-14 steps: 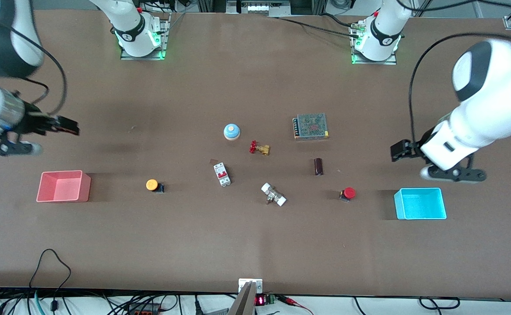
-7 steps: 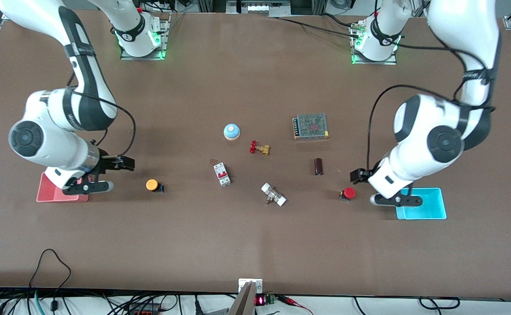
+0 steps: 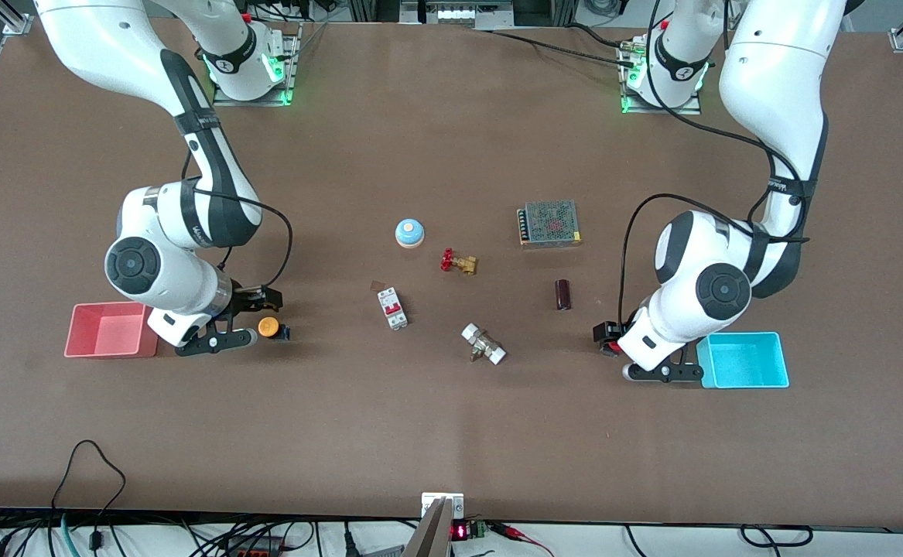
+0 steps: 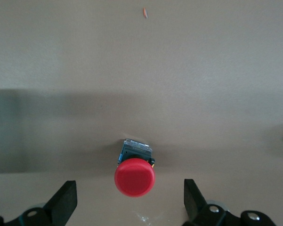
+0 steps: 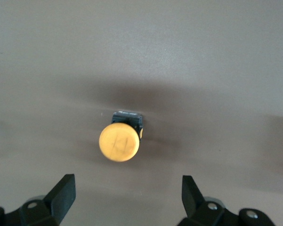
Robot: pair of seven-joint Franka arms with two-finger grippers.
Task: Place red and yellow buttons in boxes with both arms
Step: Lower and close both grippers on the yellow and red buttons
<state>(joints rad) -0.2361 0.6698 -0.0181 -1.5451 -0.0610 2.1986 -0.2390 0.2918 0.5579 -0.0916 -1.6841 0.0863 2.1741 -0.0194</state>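
The yellow button [image 3: 268,326] stands on the table beside the pinkish-red box [image 3: 111,330]. My right gripper [image 3: 260,303] hangs just over it, open and empty. In the right wrist view the yellow cap [image 5: 119,142] lies just ahead of the open gripper [image 5: 127,194]. The red button [image 3: 616,347] is mostly hidden under my left gripper [image 3: 604,333], beside the cyan box [image 3: 743,360]. In the left wrist view the red cap [image 4: 134,176] sits between the spread fingers of the open gripper [image 4: 129,203], untouched.
Mid-table stand a light-blue dome [image 3: 409,232], a red-handled brass valve [image 3: 457,262], a white circuit breaker [image 3: 392,308], a white fitting [image 3: 483,344], a dark cylinder [image 3: 563,295] and a mesh-topped power supply [image 3: 549,223].
Both arms have swung in from the table's ends and come down: the right gripper to the yellow button, the left gripper to the red button. The buttons and boxes have not moved.
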